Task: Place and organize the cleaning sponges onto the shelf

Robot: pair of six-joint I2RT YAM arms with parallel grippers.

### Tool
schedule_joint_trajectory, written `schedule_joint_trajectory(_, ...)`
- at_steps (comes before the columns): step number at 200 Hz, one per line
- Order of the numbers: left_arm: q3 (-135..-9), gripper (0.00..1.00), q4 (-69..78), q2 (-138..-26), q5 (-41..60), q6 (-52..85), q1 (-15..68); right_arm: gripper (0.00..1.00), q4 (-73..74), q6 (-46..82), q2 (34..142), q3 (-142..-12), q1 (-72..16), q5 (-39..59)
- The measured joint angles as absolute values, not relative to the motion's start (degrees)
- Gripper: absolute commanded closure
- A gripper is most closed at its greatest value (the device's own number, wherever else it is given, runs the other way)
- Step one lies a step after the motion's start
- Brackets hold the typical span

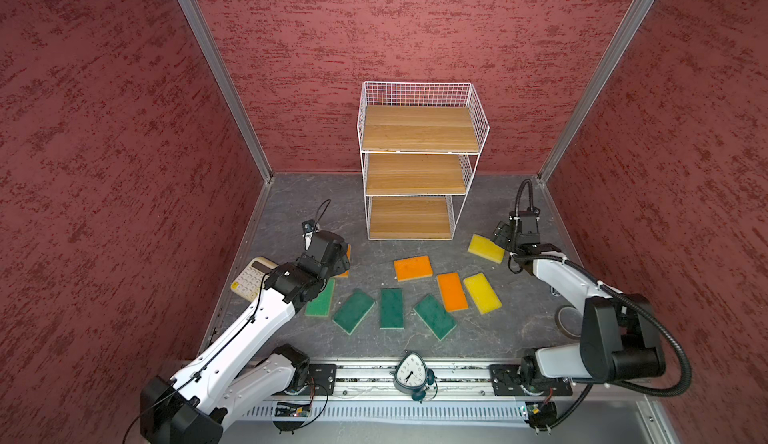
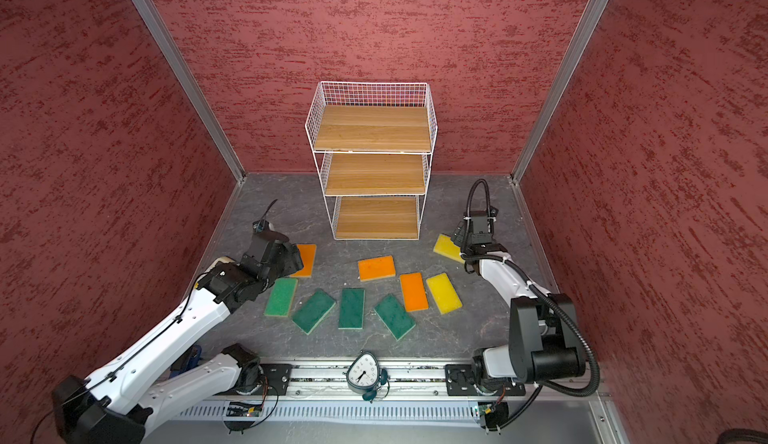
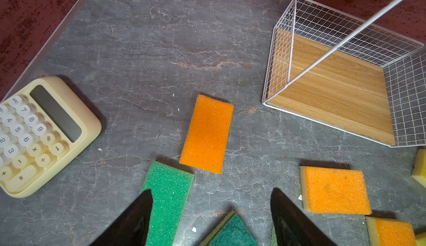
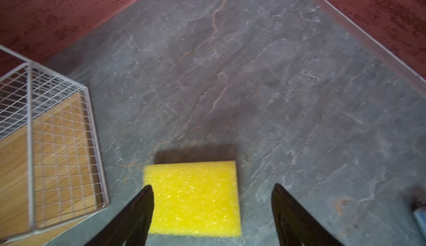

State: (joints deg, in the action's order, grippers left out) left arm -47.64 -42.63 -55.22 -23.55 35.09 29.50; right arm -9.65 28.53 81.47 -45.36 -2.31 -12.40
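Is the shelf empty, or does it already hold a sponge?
Empty. In both top views the three wooden boards of the shelf are bare, and all nine sponges lie on the table in front of it.

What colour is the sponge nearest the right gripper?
Yellow. The sponge shows best in the right wrist view.

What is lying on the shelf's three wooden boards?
Nothing shows on the shelf: all three boards look bare in both top views. The back of the middle board and bottom board is hidden under the tier above.
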Motion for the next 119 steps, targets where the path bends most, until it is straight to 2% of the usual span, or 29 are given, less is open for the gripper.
schedule_joint_trajectory(63, -47.62, 0.19, -42.68, -57.67, -23.70, 36.64, 30.83, 0.34, -7.53, 26.13, 90.89, -48.84, 3.14, -4.14)
schedule_joint_trajectory(119, -47.18, 0.19, -42.63, -59.11, -24.36, 36.88, 31.24, 0.46, -3.40, 25.91, 94.94, -50.63, 5.61, -0.49)
